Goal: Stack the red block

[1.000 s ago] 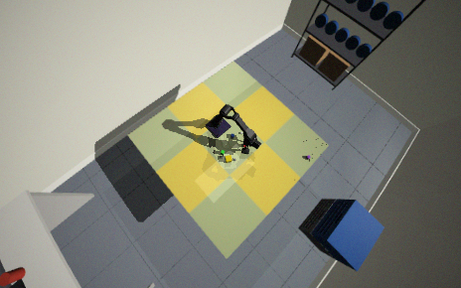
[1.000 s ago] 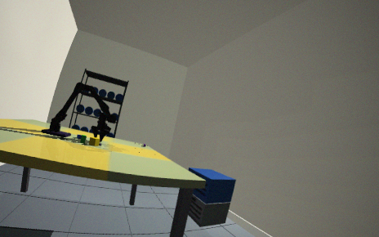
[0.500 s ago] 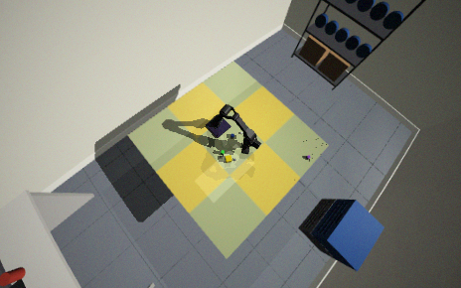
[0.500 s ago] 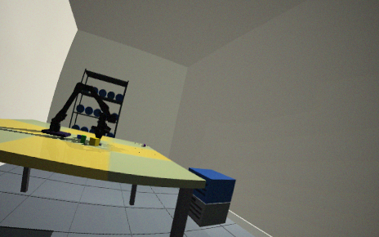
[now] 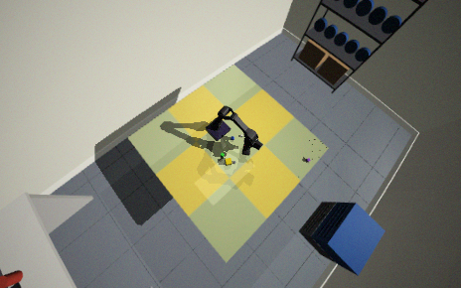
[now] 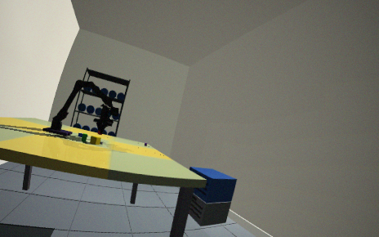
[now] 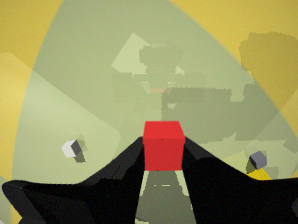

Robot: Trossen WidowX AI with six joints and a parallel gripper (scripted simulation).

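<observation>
The red block (image 7: 163, 154) (image 6: 100, 132) sits between the fingertips in the wrist view. My gripper (image 7: 162, 142) (image 5: 246, 152) (image 6: 100, 129) is shut on it and points down. How far the block is above the table top cannot be told for sure. The green tower (image 5: 223, 155) (image 6: 84, 138) stands upright, apart from the gripper, to its left in the top and exterior views. The green tower is not visible in the wrist view, where the fingers cover the lower part.
A yellow block (image 5: 229, 162) (image 6: 95, 140) stands close beside the green tower. A blue block (image 5: 231, 138) (image 6: 80, 135) lies nearer the arm's base. Small grey blocks (image 7: 73, 149) (image 7: 258, 160) lie on both sides of the fingers. A purple object (image 5: 307, 160) (image 6: 145, 144) is far right.
</observation>
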